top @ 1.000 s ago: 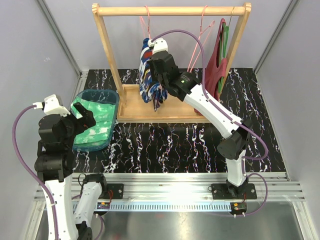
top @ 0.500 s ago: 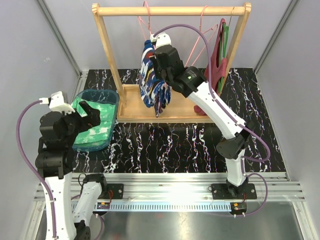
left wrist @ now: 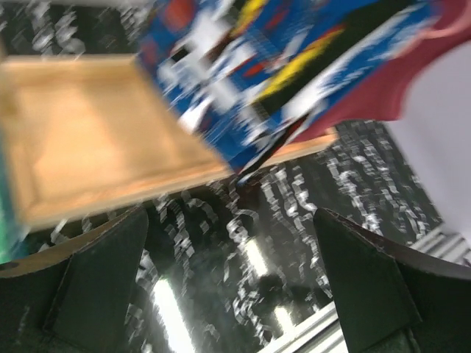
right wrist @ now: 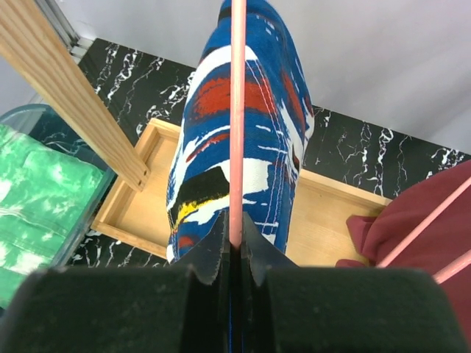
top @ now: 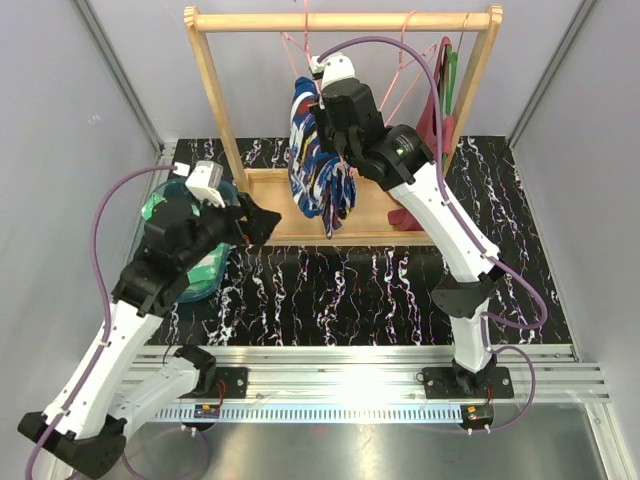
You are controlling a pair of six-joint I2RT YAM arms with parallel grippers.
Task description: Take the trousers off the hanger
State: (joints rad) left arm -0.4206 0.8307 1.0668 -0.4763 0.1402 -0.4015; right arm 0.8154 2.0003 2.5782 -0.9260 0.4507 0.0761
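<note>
Trousers [right wrist: 210, 147] draped just beyond right tool [right wrist: 234, 229], tool clamped on pink hanger [right wrist: 237, 110]

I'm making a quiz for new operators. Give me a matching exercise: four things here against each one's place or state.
1 blue trousers
2 green trousers
3 right gripper
4 left gripper

A open, empty
B draped over the hanger
C lying in the bin
D shut on the hanger

Pairs: 1-B, 2-C, 3-D, 4-A
</note>
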